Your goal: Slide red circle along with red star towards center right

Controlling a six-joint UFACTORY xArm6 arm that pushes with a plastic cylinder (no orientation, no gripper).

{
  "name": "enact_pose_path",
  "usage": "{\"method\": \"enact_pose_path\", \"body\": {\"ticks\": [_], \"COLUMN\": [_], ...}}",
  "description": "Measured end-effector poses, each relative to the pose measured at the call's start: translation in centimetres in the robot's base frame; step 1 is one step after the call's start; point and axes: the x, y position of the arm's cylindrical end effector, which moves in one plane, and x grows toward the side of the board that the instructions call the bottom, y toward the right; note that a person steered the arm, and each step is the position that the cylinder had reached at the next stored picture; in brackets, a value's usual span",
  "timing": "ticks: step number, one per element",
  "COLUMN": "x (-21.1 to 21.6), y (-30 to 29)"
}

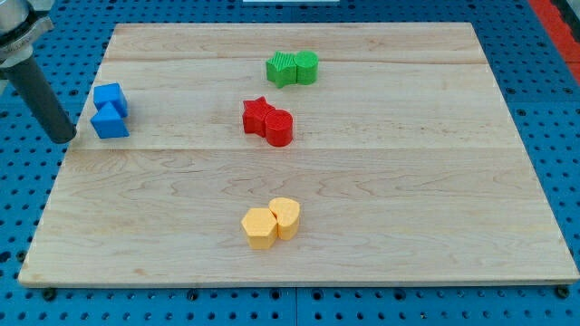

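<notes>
My tip (65,138) has no fingers and holds nothing; it rests at the desk (435,226) edge, well left of the red star (257,116). The red circle (279,128) touches the star's right. My rod's top is cut off.

A single camera views the table (362,226) from above its near long edge, tilted downward and facing the far edge. The whole wooden top fits within the frame, with blue perforated base (18,208) visible at both sides.
</notes>
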Motion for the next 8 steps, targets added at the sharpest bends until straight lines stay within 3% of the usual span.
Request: {"method": "enact_pose_path", "body": {"ticks": [1,2,3,6,7,8], "x": [0.0,2.5,3.3,-2.4,-2.6,-2.2], "y": [0.0,3.9,12.5,20.2,27.0,28.2]}}
